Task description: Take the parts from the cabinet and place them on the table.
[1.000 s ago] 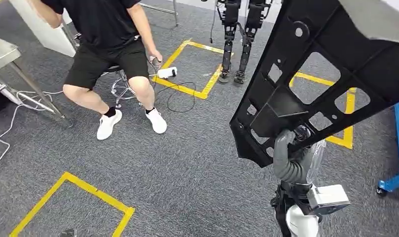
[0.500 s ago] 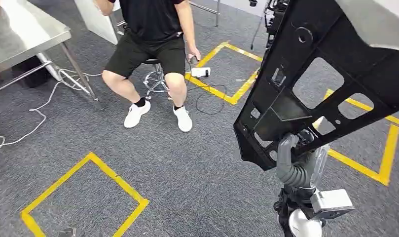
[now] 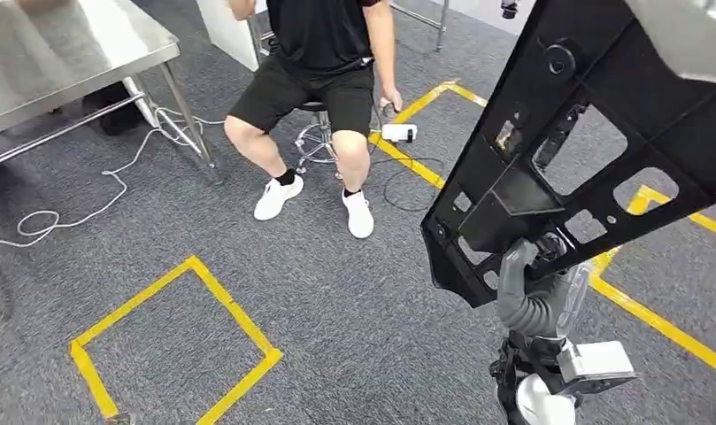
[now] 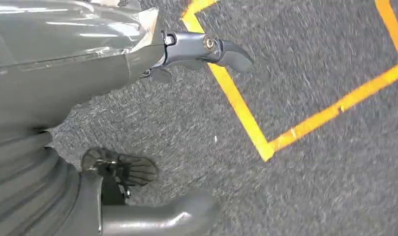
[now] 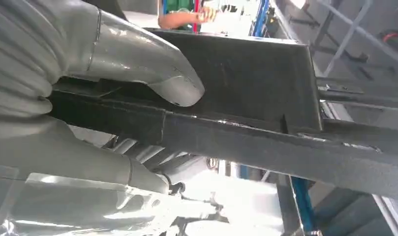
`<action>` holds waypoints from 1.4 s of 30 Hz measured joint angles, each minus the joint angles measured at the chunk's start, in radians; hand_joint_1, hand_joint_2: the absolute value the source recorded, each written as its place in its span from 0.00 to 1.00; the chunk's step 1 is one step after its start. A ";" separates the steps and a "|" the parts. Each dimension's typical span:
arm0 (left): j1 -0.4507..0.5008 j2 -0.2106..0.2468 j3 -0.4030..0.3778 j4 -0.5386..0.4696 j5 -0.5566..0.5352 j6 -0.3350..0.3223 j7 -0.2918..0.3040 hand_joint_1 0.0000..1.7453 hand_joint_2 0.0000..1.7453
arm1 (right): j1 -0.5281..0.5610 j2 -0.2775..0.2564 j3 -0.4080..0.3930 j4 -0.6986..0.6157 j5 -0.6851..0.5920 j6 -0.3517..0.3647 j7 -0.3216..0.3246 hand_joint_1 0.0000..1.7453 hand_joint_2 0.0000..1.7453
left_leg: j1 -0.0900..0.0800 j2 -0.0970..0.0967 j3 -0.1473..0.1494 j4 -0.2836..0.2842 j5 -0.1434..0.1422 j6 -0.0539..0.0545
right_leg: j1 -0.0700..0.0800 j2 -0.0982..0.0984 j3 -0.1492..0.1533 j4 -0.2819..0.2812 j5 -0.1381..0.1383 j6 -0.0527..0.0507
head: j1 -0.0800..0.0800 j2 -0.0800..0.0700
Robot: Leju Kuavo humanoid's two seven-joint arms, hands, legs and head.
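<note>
Right hand (image 3: 535, 266) grips the lower edge of a large black plastic panel part (image 3: 593, 150), lower right of the head view; the part runs tilted up to the upper right corner, cutouts showing carpet through them. In the right wrist view the grey thumb (image 5: 152, 73) presses on the black part's (image 5: 246, 69) flat face, fingers clamped under its rim. Left hand (image 4: 137, 78) hangs over grey carpet (image 4: 310, 187), holding nothing; one dark finger (image 4: 221, 49) and the grey thumb stick out, well apart, so the hand is open. No containers, no readable writing or labels.

Steel table (image 3: 62, 53) sits upper left of the head view, white cable (image 3: 88, 199) trailing under it. A seated person (image 3: 323, 80) in black on a stool, upper centre, has a white device (image 3: 398, 133) on the floor below one hand. Yellow tape squares (image 3: 173, 341) mark the floor.

Versus the earlier frames the whole view has swung: table and person sit further right and slightly higher, more tabletop visible; the part sits in the same grip.
</note>
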 joint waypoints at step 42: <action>0.004 0.008 0.044 0.001 0.004 0.006 0.002 0.00 1.00 | -0.012 0.002 0.002 -0.013 0.037 0.007 0.009 1.00 1.00 | -0.013 -0.103 0.043 -0.059 -0.010 0.049 | 0.011 0.060 -0.165 0.280 -0.093 0.007 | 0.011 0.000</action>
